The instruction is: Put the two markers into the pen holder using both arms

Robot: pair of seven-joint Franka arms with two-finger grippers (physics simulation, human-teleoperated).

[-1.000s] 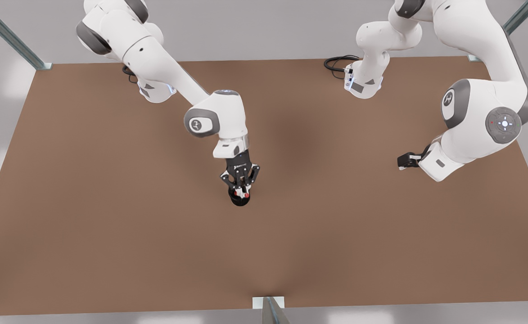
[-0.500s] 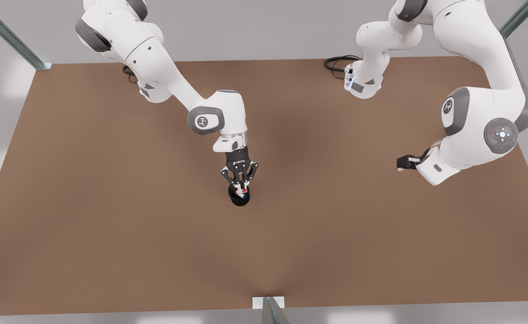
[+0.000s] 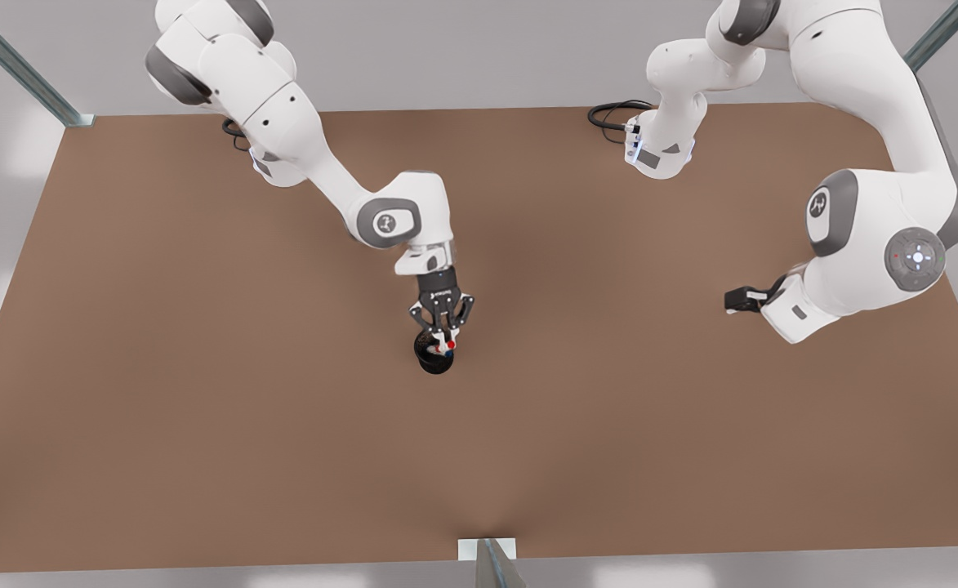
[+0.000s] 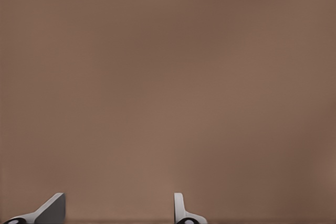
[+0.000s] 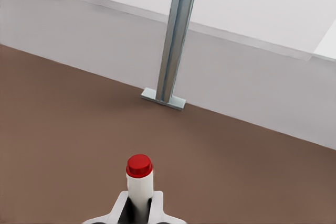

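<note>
In the front view, just left of the frame's centre, the right hand (image 3: 444, 341) hangs over the black pen holder (image 3: 433, 360), its fingers closed on the red-capped marker (image 3: 450, 345). The marker stands upright, its lower part down in the cup. A blue spot (image 3: 443, 354) sits just beside the red end at the cup's mouth; whether it is the second marker is too small to tell. In the right wrist view the red-capped marker (image 5: 139, 179) rises between the white fingertips (image 5: 118, 207), against the brown counter (image 5: 63, 124) and a metal post (image 5: 175, 40). The left hand (image 3: 736, 299) waits at the front view's right, well apart from the cup. In its wrist view its fingertips (image 4: 52, 208) stand apart, holding nothing, over the bare counter (image 4: 168, 77).
</note>
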